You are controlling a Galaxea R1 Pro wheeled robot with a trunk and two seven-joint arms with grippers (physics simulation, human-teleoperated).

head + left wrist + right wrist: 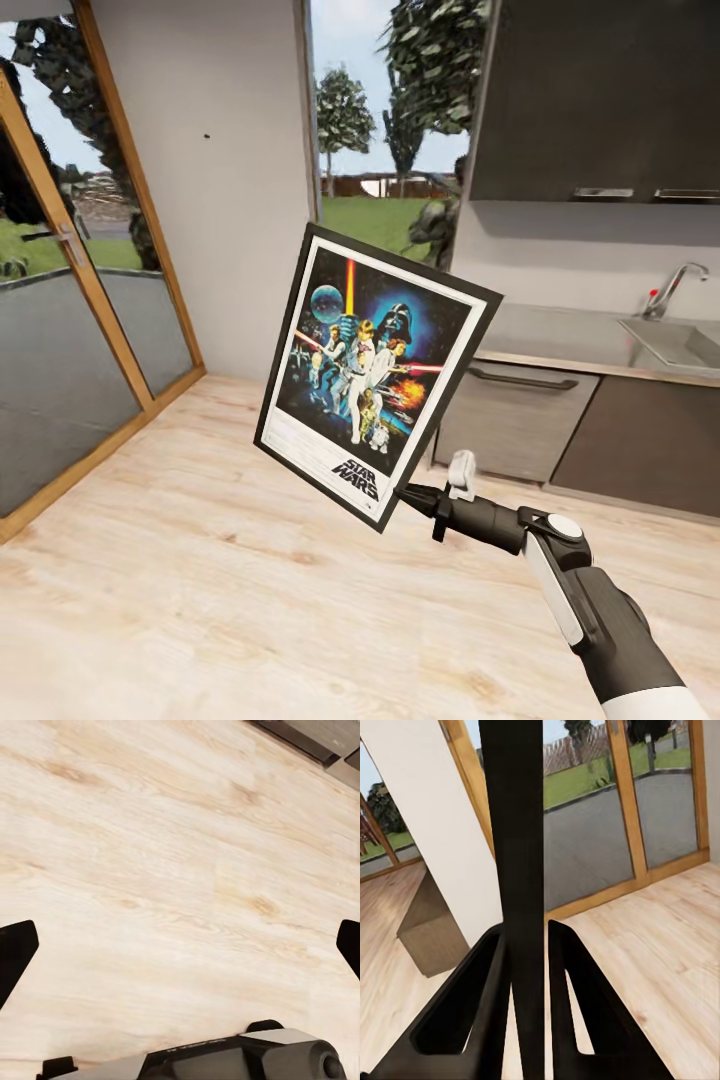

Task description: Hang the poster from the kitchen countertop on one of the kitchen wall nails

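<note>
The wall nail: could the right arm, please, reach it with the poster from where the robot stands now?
Probably not yet. The wall nail sits high on the far white wall, across open wood floor, while the right gripper holds the poster well short of it.

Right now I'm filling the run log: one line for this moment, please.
phase: carrying | right tool: shut on black-framed Star Wars poster, tilted | left tool: open above wood floor

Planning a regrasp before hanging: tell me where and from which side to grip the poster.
Grip the poster on its thin black frame edge, edge-on, so the fingers close on front and back faces. It is a flat, rigid panel. The right pincer already holds it this way at the lower corner, which probably leaves the top free for a nail.
</note>
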